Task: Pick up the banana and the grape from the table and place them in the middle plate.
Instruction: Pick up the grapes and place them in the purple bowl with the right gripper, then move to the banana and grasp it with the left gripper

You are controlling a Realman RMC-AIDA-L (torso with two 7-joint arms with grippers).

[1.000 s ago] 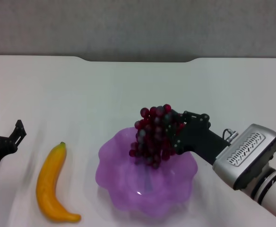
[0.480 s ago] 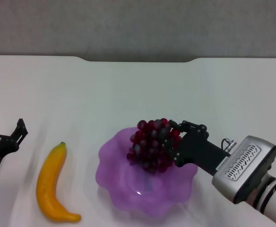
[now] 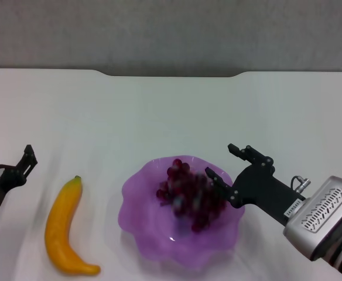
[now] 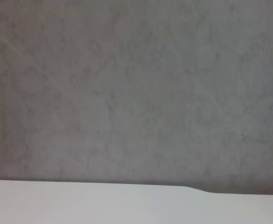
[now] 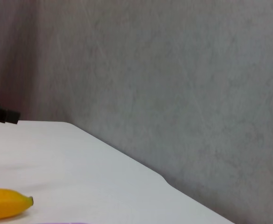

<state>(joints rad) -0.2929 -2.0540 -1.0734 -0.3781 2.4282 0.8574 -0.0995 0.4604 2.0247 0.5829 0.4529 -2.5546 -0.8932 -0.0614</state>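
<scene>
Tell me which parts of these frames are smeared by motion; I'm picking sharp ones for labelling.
Head view: the grape in the middle plate is blurred, beside the open right gripper; the banana is crisp. Left wrist view: only wall and the table edge, nothing smeared. Right wrist view: the banana tip is sharp.

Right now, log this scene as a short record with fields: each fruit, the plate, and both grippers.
grape bunch: dark red-purple grapes lying inside the plate
plate: translucent purple scalloped plastic plate, in the middle of the white table
banana: curved yellow-orange banana on the table, to the robot's left of the plate, not touching it
right gripper: right gripper open, at the plate's right rim, beside the grapes
left gripper: left gripper open, at the table's left edge, apart from the banana
</scene>
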